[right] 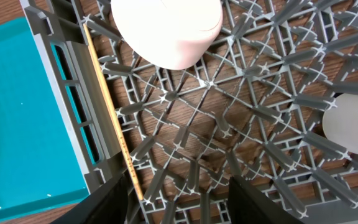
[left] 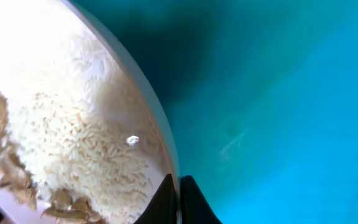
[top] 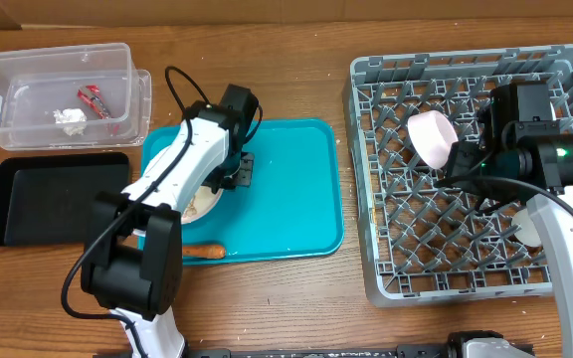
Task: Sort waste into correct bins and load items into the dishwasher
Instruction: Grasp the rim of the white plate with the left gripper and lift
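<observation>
Wooden table [top: 296,60]. Clear tub [top: 28,99] far left, black tray [top: 53,199] just near of it. Teal tray [top: 286,189] centre, carrot [top: 205,251] at its near edge, grey dish rack [top: 436,229] right.

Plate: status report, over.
Left gripper shut on plate rim; rice and shells aboard. Right gripper open, empty, over rack, bowl ahead. Nothing seen blocking.
</observation>
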`<action>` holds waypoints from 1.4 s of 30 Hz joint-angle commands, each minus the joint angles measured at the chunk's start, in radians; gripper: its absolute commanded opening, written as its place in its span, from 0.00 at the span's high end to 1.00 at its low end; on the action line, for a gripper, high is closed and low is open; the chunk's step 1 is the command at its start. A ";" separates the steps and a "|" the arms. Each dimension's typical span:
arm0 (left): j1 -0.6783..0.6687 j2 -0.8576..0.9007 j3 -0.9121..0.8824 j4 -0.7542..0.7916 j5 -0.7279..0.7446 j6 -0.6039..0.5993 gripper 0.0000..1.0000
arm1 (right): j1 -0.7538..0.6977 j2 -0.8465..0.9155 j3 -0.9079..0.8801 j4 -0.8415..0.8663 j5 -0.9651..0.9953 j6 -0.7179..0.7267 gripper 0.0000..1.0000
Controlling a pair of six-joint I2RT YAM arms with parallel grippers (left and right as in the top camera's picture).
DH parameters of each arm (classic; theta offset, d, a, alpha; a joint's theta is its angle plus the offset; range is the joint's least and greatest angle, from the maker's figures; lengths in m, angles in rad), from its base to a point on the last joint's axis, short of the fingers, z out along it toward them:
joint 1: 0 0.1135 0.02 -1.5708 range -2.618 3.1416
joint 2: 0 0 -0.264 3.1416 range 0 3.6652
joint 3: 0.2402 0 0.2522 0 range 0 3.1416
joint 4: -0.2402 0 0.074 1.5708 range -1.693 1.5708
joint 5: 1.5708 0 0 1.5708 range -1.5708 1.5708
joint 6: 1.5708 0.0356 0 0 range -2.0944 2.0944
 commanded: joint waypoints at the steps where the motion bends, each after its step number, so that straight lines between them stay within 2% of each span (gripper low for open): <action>1: 0.004 0.010 0.070 -0.038 -0.021 0.012 0.96 | -0.002 -0.002 0.012 0.002 -0.006 -0.004 0.46; 13: 0.007 0.009 0.194 -0.193 -0.075 -0.031 0.96 | -0.002 -0.002 0.012 -0.001 -0.006 -0.005 0.46; 21: 0.071 -0.008 0.252 -0.265 -0.068 -0.048 0.96 | -0.002 -0.002 0.012 -0.001 -0.005 -0.008 0.46; 25: 0.133 -0.040 0.253 -0.272 -0.042 -0.036 0.96 | -0.002 -0.002 0.012 -0.002 -0.005 -0.008 0.46; 36: 0.368 -0.076 0.253 -0.242 0.062 0.101 0.96 | -0.002 -0.002 0.012 -0.016 -0.005 -0.008 0.46; 42: 0.516 -0.076 0.253 -0.215 0.234 0.179 0.96 | -0.002 -0.002 0.012 -0.017 -0.005 -0.008 0.46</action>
